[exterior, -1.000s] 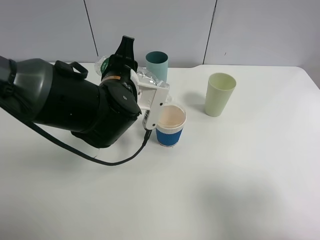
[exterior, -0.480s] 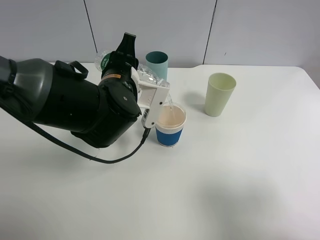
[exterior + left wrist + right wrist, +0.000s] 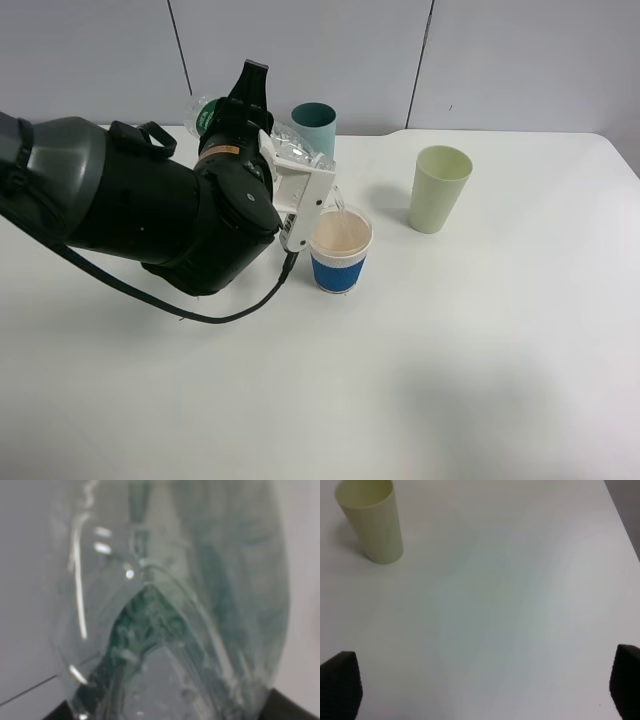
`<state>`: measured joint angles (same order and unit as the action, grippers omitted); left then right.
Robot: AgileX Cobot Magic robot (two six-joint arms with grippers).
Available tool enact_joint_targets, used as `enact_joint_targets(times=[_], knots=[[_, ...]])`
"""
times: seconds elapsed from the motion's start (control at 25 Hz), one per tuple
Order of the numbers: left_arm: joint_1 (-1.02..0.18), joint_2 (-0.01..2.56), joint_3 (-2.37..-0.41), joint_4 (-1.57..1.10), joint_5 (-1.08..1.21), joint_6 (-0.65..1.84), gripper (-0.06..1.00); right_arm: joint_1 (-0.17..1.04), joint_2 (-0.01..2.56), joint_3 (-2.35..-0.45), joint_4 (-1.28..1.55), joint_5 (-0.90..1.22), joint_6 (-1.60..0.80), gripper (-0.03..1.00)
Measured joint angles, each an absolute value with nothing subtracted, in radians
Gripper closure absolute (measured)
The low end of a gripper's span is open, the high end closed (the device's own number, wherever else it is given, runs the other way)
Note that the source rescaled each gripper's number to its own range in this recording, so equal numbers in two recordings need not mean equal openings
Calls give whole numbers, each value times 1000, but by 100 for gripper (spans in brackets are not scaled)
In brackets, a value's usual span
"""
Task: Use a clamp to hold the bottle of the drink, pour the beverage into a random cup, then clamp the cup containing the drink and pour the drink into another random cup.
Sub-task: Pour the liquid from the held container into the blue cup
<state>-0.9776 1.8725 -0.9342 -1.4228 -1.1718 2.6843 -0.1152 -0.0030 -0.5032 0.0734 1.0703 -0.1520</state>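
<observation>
My left gripper, the clamp on the bulky black arm, is shut on the clear bottle with the green label. The bottle is tipped over, its mouth above the white cup with the blue band. A thin stream of clear beverage falls into that cup. The teal cup stands just behind the bottle. In the left wrist view the bottle fills the picture. My right gripper is open over bare table with nothing between its fingers; it is out of the high view.
A pale green cup stands to the right of the blue-banded cup, also seen as the pale green cup in the right wrist view. A black cable hangs in a loop from the left arm above the white table.
The bottle has tipped further and its base has risen. A stream of clear liquid now runs into the blue-banded cup. The right gripper has not moved.
</observation>
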Motion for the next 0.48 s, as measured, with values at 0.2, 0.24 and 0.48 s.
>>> enact_joint_targets(times=[0.2,0.24,0.48], knots=[[-978,1872,-934,-1388,-1189,2685,94,-115,-3,-503,73,1070,-152,-3],[-978,1872,-934,-1380,-1190,2685,94,-115,-3,-503,73,1070,-152,-3],[-978,1872,-934,-1351,-1202,2687,94,-115,-3,-503,73,1070,-152,-3]])
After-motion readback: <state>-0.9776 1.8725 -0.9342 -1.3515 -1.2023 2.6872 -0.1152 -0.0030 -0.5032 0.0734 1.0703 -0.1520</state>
